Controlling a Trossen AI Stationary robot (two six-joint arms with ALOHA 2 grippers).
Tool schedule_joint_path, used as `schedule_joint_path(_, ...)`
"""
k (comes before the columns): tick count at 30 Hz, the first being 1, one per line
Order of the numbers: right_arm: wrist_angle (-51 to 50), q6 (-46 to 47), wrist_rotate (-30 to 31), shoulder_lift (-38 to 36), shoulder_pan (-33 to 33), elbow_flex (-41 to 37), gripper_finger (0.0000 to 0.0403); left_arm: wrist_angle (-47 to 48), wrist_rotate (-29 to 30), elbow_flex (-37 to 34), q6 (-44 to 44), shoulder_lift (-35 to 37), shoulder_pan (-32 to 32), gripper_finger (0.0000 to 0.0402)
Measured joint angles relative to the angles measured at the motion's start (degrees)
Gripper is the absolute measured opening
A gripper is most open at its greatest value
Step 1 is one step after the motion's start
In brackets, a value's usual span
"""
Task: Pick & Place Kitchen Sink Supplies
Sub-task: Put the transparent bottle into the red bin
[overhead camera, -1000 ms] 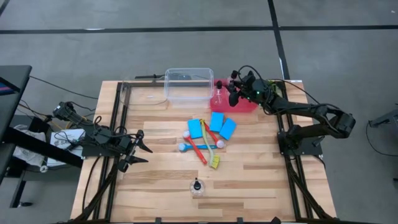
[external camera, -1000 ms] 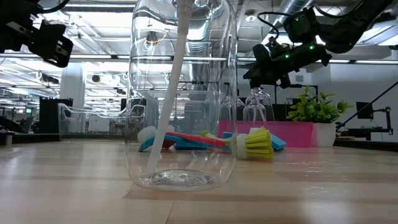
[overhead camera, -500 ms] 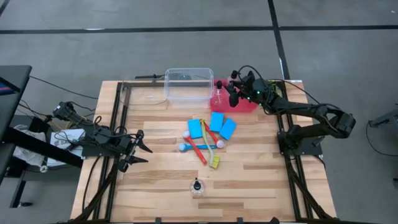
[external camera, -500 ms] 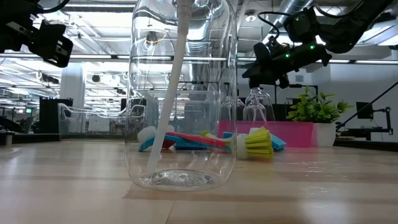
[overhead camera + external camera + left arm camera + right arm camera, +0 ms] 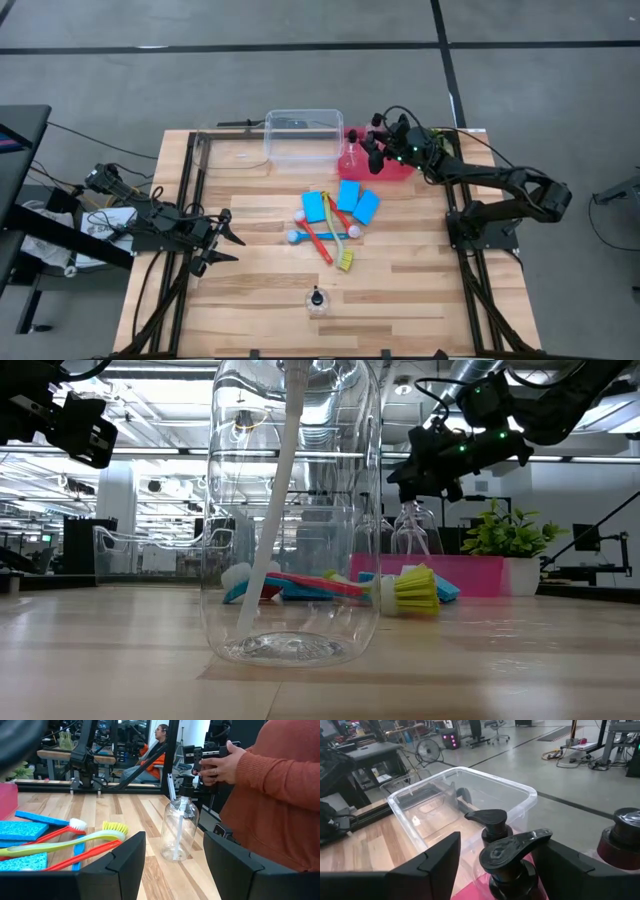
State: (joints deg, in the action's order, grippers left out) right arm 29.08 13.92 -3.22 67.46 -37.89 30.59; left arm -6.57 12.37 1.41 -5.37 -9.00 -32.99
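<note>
My right gripper (image 5: pixel 372 150) hangs open over the red tray (image 5: pixel 396 168) at the table's far right. Its fingers stand on either side of a clear bottle's black pump top (image 5: pixel 512 852) without clearly touching it. Two more pump tops (image 5: pixel 487 817) (image 5: pixel 627 822) show beside it in the tray. One more bottle (image 5: pixel 317 300) stands upright near the table's front edge. Three blue sponges (image 5: pixel 348 197) and the red, blue and yellow-green brushes (image 5: pixel 328 238) lie flat mid-table. My left gripper (image 5: pixel 228 245) waits open at the table's left edge.
A clear plastic tub (image 5: pixel 303 137) stands at the far edge, just left of the tray. A small green plant (image 5: pixel 500 530) shows behind the tray in the low view. A person in a rust sweater (image 5: pixel 280 795) stands by the front edge, hands on a device.
My right gripper has stayed over the tray's bottles, and its fingers have parted a little wider. Nothing on the table has moved.
</note>
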Motion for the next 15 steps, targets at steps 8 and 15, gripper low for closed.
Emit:
schedule_joint_path(8, 0.1, 1.6, -0.1, -2.3, 1.1, 0.0, 0.0231, 0.0, 0.0, 0.0, 0.0, 0.0, 0.0, 0.0202)
schedule_joint_path(15, -1.0, 4.0, -0.1, -2.1, 1.1, 0.0, 0.0231, 0.0, 0.0, 0.0, 0.0, 0.0, 0.0, 0.0202)
